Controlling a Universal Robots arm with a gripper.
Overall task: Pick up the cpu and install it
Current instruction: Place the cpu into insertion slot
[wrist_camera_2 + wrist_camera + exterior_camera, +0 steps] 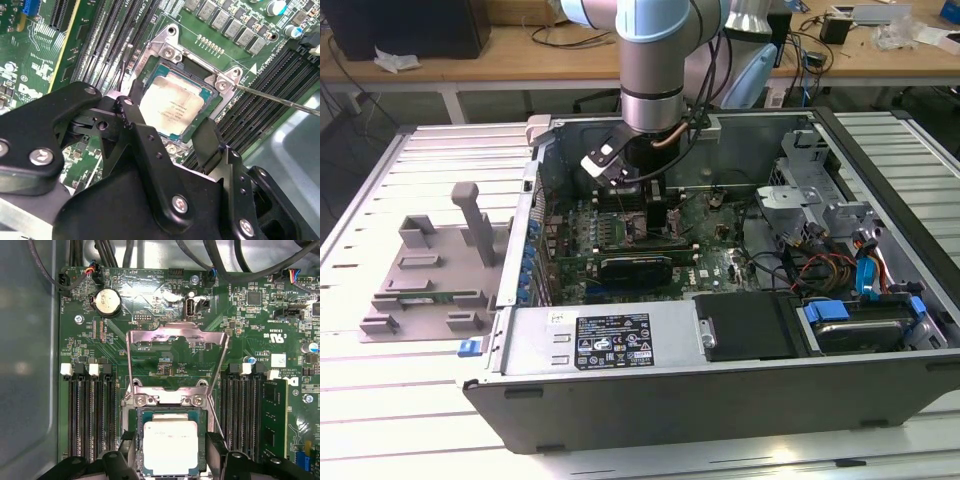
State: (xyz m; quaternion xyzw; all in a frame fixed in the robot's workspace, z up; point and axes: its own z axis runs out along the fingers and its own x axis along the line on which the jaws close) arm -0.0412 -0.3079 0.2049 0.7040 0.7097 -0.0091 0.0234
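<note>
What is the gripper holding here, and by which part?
Nothing, it seems: the cpu lies in its socket; the gripper has its fingers open beside opposite edges, gaps showing.

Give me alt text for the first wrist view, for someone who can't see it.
The silvery cpu lies in the motherboard socket, whose metal retention frame is hinged open, with the black gripper straddling the chip. Memory slots flank the socket.

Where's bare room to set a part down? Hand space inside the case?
Free: ribbed metal table between grey plastic tray and near edge, exterior view's left. Crowded: open computer case, black gripper over silvery square cpu, memory slots flanking.
</note>
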